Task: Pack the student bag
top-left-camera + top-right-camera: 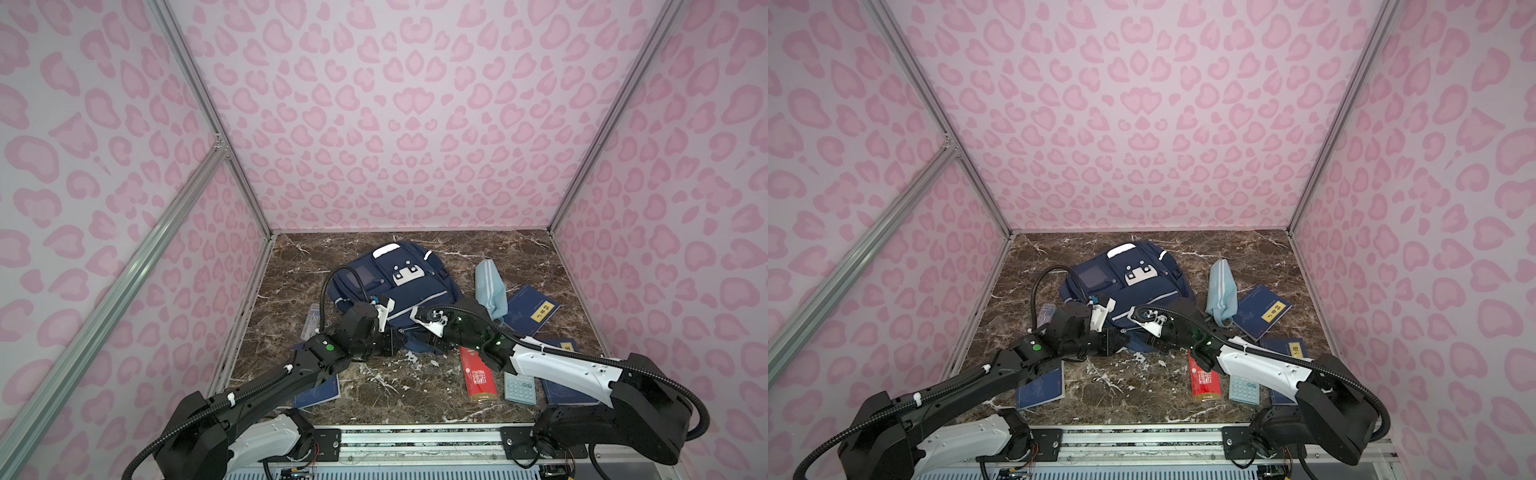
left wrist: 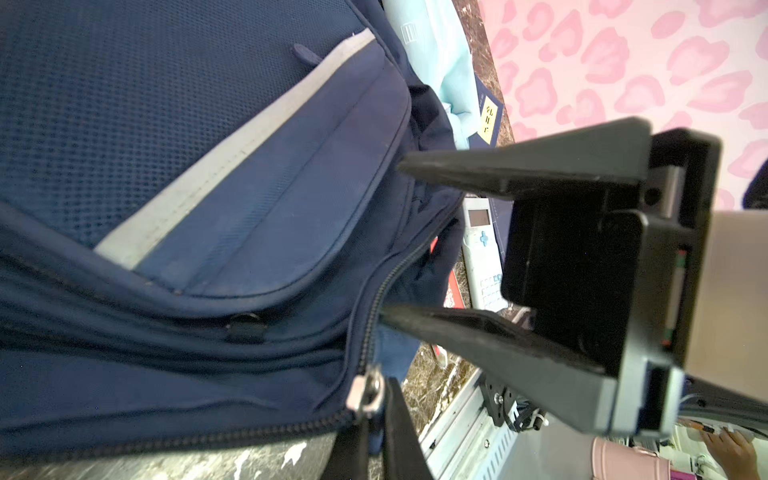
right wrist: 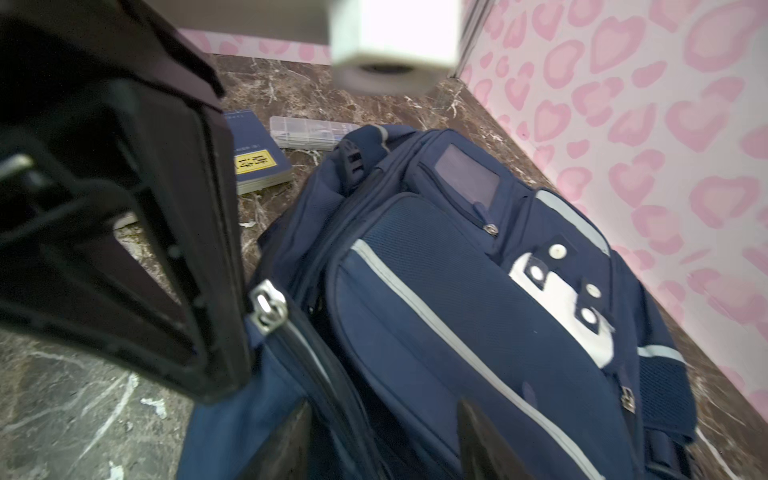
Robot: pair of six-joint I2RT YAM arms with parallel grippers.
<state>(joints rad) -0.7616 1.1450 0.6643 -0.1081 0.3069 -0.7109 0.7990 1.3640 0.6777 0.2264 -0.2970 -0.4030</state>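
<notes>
- The student bag lay flat on the marble desk, front pockets up, back-middle of the cell. Both arms met at its near edge.
- Left gripper: fingers clenched on the bag's fabric edge right beside the zip slider. Couldn't tell whether the slider's tab was caught too.
- Right gripper: fingers spread, tips near the zip line, nothing gripped.
- The zip looked partly open by the slider.
- Handling, my read: soft floppy cloth, probably near empty, so light. It would likely slide or bunch on the polished stone if tugged from one side. Not fragile.
- Where to grab: the hem either side of the zip, or the slider tab, with one side pinning and the other pulling. I'd skip the mesh panel.
- The pouch, a book and the calculator sat to the right, not yet packed.
</notes>
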